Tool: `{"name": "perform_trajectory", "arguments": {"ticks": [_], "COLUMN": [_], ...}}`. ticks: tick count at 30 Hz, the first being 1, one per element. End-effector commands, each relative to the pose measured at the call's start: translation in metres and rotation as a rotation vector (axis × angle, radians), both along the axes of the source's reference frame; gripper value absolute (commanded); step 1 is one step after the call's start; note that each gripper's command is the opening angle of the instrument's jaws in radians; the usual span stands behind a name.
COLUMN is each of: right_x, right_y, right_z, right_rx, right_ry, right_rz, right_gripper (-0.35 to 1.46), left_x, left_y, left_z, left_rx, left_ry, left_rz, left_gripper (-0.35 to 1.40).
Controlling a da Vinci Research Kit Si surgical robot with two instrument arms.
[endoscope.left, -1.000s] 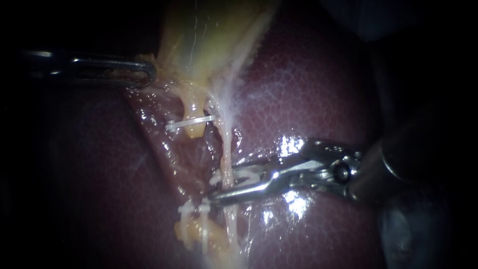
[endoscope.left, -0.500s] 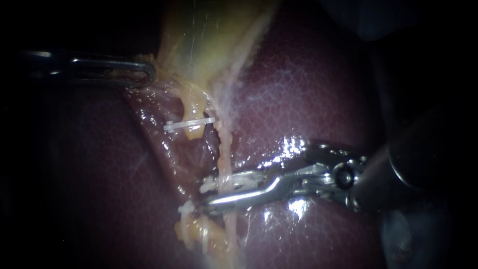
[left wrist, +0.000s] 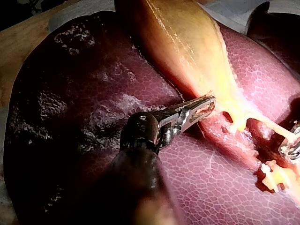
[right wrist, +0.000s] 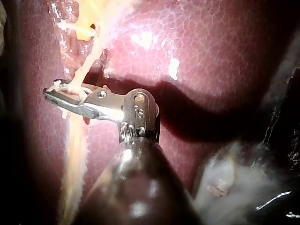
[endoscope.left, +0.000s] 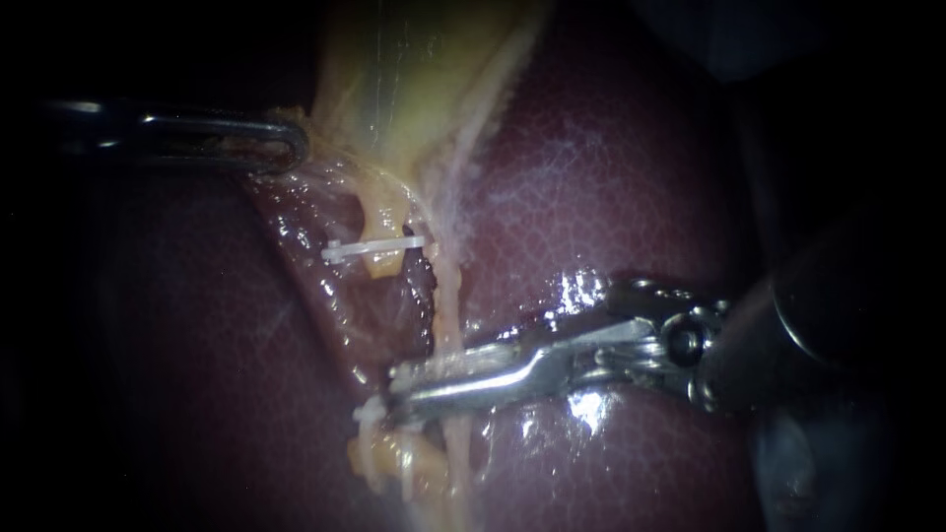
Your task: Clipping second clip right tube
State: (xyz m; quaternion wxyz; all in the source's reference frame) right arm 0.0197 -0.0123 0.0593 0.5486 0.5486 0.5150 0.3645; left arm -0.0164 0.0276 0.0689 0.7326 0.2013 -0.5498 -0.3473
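Right tool (endoscope.left: pixel 396 390), lying level across, seemingly clamps the right tube (endoscope.left: pixel 449 313); left tool (endoscope.left: pixel 294 148) grips gallbladder (endoscope.left: pixel 414 79).

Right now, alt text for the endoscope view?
The right instrument has its jaws shut on a white clip around the pale right tube, over dark red liver. The left instrument grips the edge of the gallbladder at upper left; another clip sits across the neighbouring tube stub.

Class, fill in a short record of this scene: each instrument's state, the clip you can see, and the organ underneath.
Left instrument: jaws shut on gallbladder
Right instrument: jaws shut on right tube
Clip: white, across left tube
Liver: dark red, under both tubes
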Motion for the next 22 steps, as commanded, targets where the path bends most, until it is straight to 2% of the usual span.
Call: {"name": "perform_trajectory", "arguments": {"ticks": [1,3,7,11,22], "right_x": [0.0000,0.0001,0.0001,0.0001,0.0001], "right_y": [0.0000,0.0000,0.0000,0.0002,0.0003], "right_z": [0.0000,0.0000,0.0001,0.0002,0.0005], "right_rx": [-0.001,-0.001,-0.002,-0.001,-0.007], "right_ry": [0.001,0.000,-0.017,-0.036,-0.036], "right_rz": [-0.001,-0.001,0.021,0.010,0.012], "right_gripper": [-0.25,-0.35,-0.35,-0.35,-0.35], "left_x": [0.0000,0.0000,0.0000,0.0000,-0.0001], "left_y": [0.0000,0.0000,0.0000,0.0000,0.0000], "left_z": [0.0000,0.0000,0.0000,0.0000,0.0000], "left_rx": [0.000,0.000,0.000,0.000,0.000], "left_ry": [0.000,0.000,0.000,0.000,0.001], "left_rz": [0.000,0.000,0.000,0.000,-0.001], "left_gripper": [-0.35,-0.35,-0.35,-0.35,-0.35]}}
